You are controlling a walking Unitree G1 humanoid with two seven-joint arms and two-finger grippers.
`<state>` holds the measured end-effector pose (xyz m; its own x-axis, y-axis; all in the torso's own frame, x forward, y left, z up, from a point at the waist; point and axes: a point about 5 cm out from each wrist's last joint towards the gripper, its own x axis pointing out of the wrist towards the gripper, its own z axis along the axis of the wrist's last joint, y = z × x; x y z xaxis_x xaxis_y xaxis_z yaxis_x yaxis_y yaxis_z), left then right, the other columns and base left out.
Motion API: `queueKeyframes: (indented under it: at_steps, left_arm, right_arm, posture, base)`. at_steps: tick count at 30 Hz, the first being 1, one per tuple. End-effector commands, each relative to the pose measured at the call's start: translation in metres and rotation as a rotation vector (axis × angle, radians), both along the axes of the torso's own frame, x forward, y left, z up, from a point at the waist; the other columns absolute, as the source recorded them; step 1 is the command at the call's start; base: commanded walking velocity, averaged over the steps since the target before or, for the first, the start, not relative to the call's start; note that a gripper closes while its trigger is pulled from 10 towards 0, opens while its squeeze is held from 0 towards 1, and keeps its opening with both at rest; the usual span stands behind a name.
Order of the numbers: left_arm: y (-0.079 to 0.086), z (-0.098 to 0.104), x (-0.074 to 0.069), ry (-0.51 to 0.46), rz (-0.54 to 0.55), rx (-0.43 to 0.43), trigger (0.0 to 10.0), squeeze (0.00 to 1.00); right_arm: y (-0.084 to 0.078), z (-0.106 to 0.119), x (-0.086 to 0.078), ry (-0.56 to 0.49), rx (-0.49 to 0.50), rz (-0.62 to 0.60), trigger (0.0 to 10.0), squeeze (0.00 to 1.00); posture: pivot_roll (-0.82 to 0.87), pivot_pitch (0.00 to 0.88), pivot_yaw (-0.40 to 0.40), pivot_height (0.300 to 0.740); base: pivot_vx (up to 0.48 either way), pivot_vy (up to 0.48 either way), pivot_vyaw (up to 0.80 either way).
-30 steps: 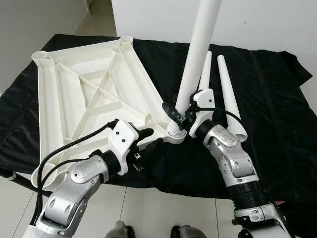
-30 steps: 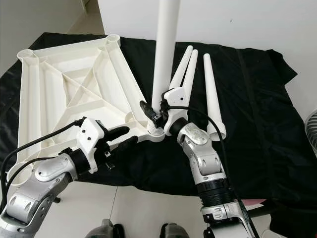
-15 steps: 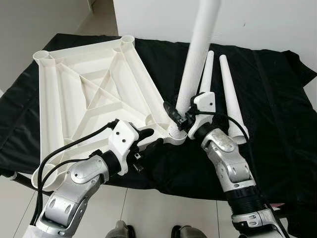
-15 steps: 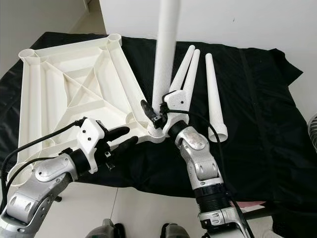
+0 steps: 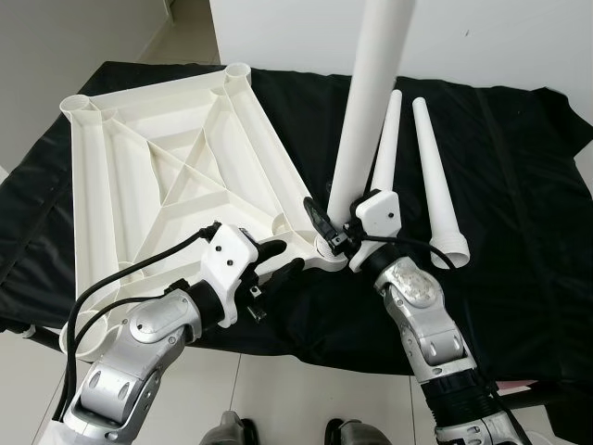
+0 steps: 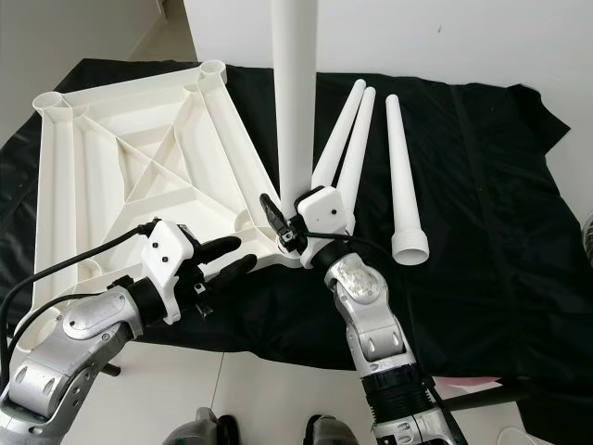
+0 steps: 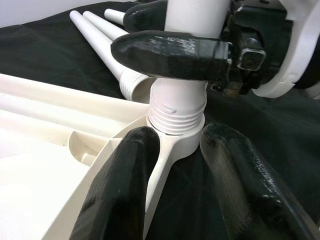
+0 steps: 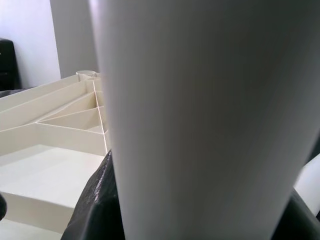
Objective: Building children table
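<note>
Head stereo pair: looking steeply down, sharing the upturned white ribbed plastic tabletop [image 5: 176, 176]. Left wrist camera: peering close along the left gripper [image 7: 175, 165], facing the upright white tube leg [image 7: 192, 12]. Right wrist camera: pressing nearest that leg.

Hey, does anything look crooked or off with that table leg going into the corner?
Slightly: the leg in the right claw still shows bare screw threads above the tabletop corner socket, so it isn't fully seated. Otherwise nothing stands out.

White table leg [image 5: 372, 88] stands upright in upturned ribbed tabletop's [image 5: 157, 176] corner socket.
</note>
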<state>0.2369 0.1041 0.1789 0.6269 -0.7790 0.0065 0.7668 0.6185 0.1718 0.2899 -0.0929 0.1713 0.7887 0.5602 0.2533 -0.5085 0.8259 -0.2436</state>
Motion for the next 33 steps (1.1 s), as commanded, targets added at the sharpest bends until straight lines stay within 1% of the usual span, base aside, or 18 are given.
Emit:
queueKeyframes:
  at_steps: [1,6,11,13,15,17,19,24,33]
  left_arm:
    - [0.002,0.001,-0.003,0.005,-0.020,0.013,10.0,0.00]
    - [0.002,0.002,-0.004,0.005,-0.022,0.016,10.0,0.00]
    - [0.002,0.002,-0.004,0.006,-0.023,0.019,10.0,0.00]
    - [0.002,0.002,-0.004,0.007,-0.024,0.018,10.0,0.00]
    - [0.001,0.002,-0.005,0.008,-0.026,0.016,10.0,0.00]
    - [0.001,0.002,-0.005,0.008,-0.026,0.016,10.0,0.00]
    - [0.000,0.003,-0.005,0.007,-0.029,0.015,10.0,0.00]
    - [-0.001,0.002,-0.004,0.005,-0.028,0.014,10.0,0.00]
    - [-0.002,0.002,-0.004,0.001,-0.031,0.012,10.0,0.00]
  right_arm:
    - [-0.003,-0.036,-0.004,0.156,-0.055,-0.010,10.0,0.00]
    - [-0.005,-0.038,-0.004,0.143,-0.051,-0.024,10.0,0.00]
    - [-0.006,-0.043,-0.002,0.161,-0.050,-0.046,10.0,0.00]
    - [-0.006,-0.045,-0.001,0.179,-0.046,-0.049,10.0,0.00]
    - [-0.008,-0.049,0.005,0.226,-0.088,-0.082,10.0,0.00]
    - [-0.008,-0.049,0.005,0.226,-0.088,-0.082,10.0,0.00]
    - [-0.007,-0.050,0.008,0.258,-0.114,-0.071,10.0,0.00]
    - [-0.004,-0.046,0.010,0.270,-0.141,-0.026,10.0,0.00]
    - [-0.006,-0.041,0.016,0.301,-0.127,0.009,10.0,0.00]
  posture:
    - [-0.02,0.163,0.085,0.740]
    - [-0.01,0.167,0.091,0.740]
    - [0.00,0.168,0.090,0.740]
    - [0.00,0.169,0.090,0.740]
    - [0.00,0.167,0.087,0.740]
    - [0.00,0.167,0.087,0.740]
    - [0.00,0.167,0.087,0.740]
    - [-0.01,0.160,0.075,0.740]
    - [-0.01,0.152,0.070,0.740]
  base:
    - [0.000,0.000,0.00]
    - [0.000,0.000,0.00]
    - [0.000,0.000,0.00]
    - [0.000,0.000,0.00]
    - [0.000,0.000,0.00]
    - [0.000,0.000,0.00]
    - [0.000,0.000,0.00]
    - [0.000,0.000,0.00]
    - [0.000,0.000,0.00]
